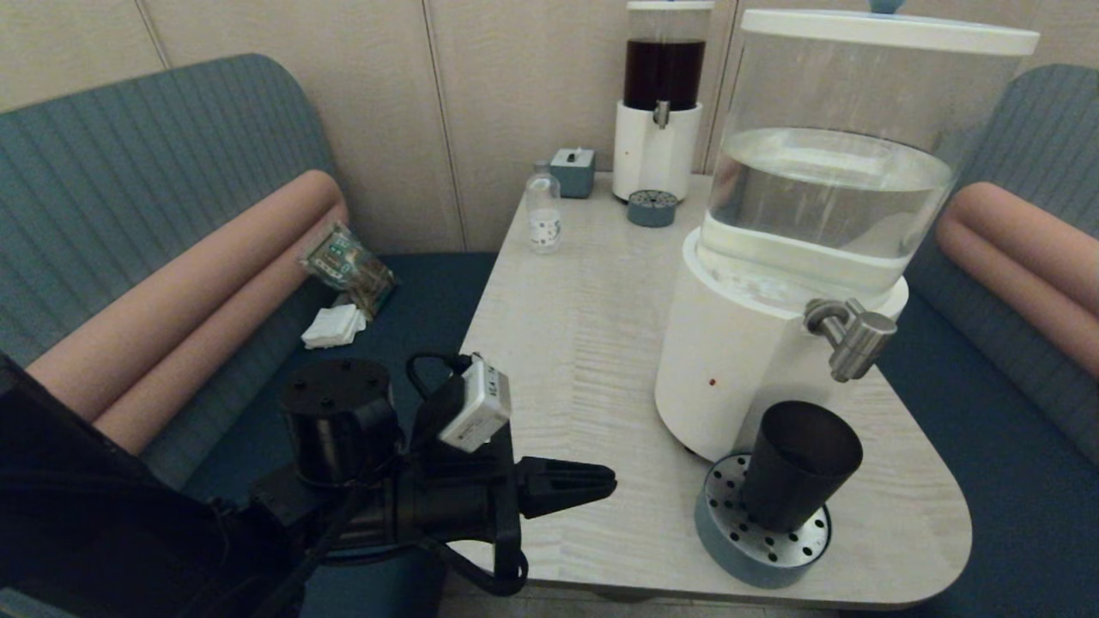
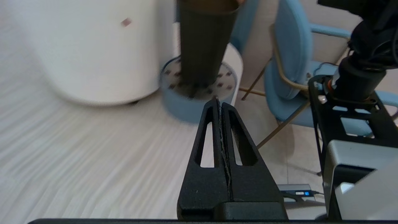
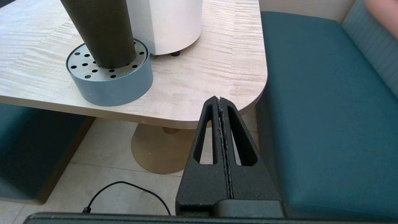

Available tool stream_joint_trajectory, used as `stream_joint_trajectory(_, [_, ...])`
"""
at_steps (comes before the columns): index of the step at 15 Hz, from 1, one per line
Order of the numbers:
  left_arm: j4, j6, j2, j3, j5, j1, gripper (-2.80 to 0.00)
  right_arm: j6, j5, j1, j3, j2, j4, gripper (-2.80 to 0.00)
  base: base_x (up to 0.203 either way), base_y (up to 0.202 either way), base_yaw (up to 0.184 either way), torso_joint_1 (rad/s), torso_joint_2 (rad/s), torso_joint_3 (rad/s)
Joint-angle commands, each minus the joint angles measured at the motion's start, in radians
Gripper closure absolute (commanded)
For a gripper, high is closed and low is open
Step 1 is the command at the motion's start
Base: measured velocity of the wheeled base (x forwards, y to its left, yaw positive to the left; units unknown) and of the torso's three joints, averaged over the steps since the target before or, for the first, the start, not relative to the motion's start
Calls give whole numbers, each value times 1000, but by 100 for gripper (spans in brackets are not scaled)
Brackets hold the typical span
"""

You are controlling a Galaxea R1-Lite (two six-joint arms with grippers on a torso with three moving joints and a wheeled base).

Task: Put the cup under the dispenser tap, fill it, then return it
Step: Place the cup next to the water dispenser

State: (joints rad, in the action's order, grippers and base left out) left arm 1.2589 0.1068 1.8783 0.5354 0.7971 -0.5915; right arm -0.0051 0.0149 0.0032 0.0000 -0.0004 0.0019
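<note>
The dark tapered cup (image 1: 798, 465) stands upright on the round perforated drip tray (image 1: 730, 536), below the brushed-metal dispenser tap (image 1: 853, 336) of the big white-based dispenser (image 1: 738, 360). Its clear tank holds water. My left gripper (image 1: 605, 483) hovers over the table's near left part, shut and empty, pointing toward the cup from well to its left. The left wrist view shows the cup (image 2: 205, 43) ahead of the gripper (image 2: 217, 101). My right gripper (image 3: 219, 100) is shut and empty, low off the table's near right corner; the cup (image 3: 102, 31) shows in its view.
A narrow dispenser with dark liquid (image 1: 661, 103), its small drip tray (image 1: 651, 208), a grey box (image 1: 573, 172) and a clear labelled bottle (image 1: 543, 210) stand at the table's far end. Snack packets (image 1: 348, 266) and napkins (image 1: 333, 326) lie on the left bench. Benches flank the table (image 1: 567, 343).
</note>
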Motion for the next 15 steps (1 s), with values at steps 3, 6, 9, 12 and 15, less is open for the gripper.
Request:
stream_joint_trajectory(3, [8, -1, 96, 98, 0, -68, 0, -1, 0, 0, 2, -1, 0, 0, 0, 0, 0, 0, 0, 0])
stream_joint_trajectory(6, [9, -2, 163, 143, -32, -134, 0, -1, 0, 0, 1, -1, 0, 0, 0, 0, 0, 0, 0, 0])
stream_joint_trajectory(9, [8, -9, 201, 175, -66, -179, 0, -1, 0, 0, 0, -1, 0, 0, 0, 0, 0, 0, 0, 0])
stream_joint_trajectory(12, [7, -12, 248, 236, -114, -210, 0, -1, 0, 1, 1, -1, 0, 0, 0, 0, 0, 0, 0, 0])
stream_joint_trajectory(15, [7, -12, 285, 268, -144, -223, 0, 0, 0, 0, 2, -1, 0, 0, 0, 0, 0, 0, 0, 0])
